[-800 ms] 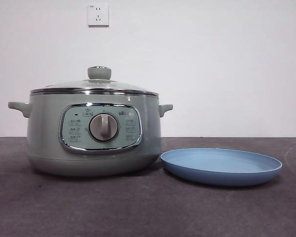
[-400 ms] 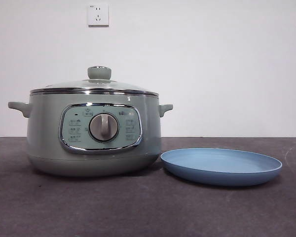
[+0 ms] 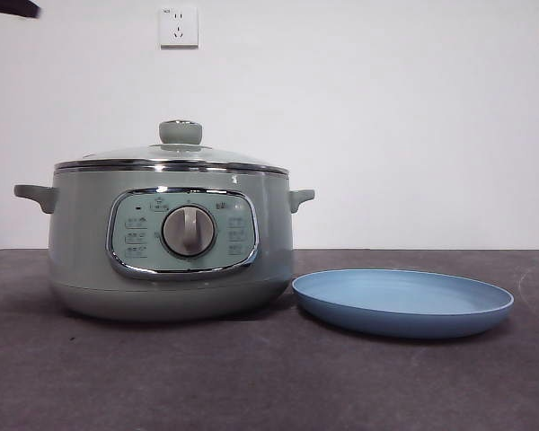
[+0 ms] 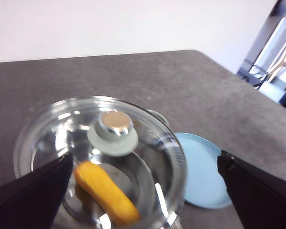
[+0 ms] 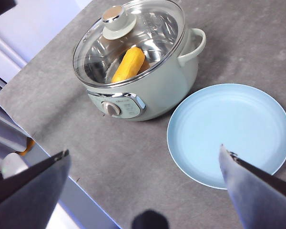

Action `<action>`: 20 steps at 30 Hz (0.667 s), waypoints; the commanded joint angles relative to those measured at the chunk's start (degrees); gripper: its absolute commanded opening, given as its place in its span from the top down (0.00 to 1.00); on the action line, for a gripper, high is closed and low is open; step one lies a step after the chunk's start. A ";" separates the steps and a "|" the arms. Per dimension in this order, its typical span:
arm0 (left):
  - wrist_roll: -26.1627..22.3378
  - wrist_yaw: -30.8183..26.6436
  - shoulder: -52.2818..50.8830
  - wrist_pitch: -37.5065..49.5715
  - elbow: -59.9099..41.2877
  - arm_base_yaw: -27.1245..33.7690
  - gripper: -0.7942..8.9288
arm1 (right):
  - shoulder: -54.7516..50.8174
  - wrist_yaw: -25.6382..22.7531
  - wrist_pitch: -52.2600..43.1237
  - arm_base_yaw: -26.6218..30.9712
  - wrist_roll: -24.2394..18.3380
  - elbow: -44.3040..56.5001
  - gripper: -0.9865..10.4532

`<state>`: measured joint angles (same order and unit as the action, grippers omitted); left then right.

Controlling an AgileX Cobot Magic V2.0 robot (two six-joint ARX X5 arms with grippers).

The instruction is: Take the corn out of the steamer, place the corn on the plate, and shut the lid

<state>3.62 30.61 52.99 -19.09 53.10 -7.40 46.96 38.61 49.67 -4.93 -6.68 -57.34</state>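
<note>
Since the earlier front frame, a black arm tip (image 3: 9,8) has appeared at the top corner. My left gripper (image 4: 143,191) hovers, fingers spread wide, above the lid (image 4: 105,143), which sits on the steamer (image 3: 171,242). Corn (image 5: 127,64) lies inside. My right gripper (image 5: 143,191), fingers apart, hangs over the empty blue plate (image 3: 402,305) on the desk (image 3: 269,386).

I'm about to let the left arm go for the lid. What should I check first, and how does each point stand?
1. Lid seated on steamer: ok.
2. Knob free of obstruction: ok.
3. Left end effector open, above the lid: ok.
4. Corn inside, visible through the glass: ok.
5. Plate bare, beside the steamer: ok.
6. Right end effector open, away from the pot: ok.
</note>
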 commanded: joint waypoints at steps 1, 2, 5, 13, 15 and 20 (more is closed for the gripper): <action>-3.30 -2.75 5.95 1.18 4.20 -2.34 0.30 | -0.02 0.04 -0.33 -0.17 -0.20 -0.11 0.42; -4.02 -3.63 8.04 1.18 5.73 -3.13 0.30 | -0.02 0.04 -0.33 -0.17 -0.22 -0.11 0.42; -5.60 -5.42 14.40 1.66 9.94 -5.42 0.30 | -0.02 0.07 -0.33 -0.17 -0.24 -0.11 0.42; -9.68 -12.59 27.15 6.51 14.91 -10.75 0.31 | -0.02 0.07 -0.31 -0.17 -0.22 -0.11 0.42; -9.88 -14.14 29.11 8.02 14.91 -11.50 0.31 | -0.02 0.04 -0.31 -0.17 -0.22 -0.11 0.42; -9.92 -17.25 33.07 9.70 14.91 -12.66 0.31 | -0.02 0.04 -0.28 -0.17 -0.22 -0.11 0.42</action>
<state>-5.45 13.76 85.43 -10.35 67.92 -19.77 46.96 38.61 49.67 -4.93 -6.68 -57.34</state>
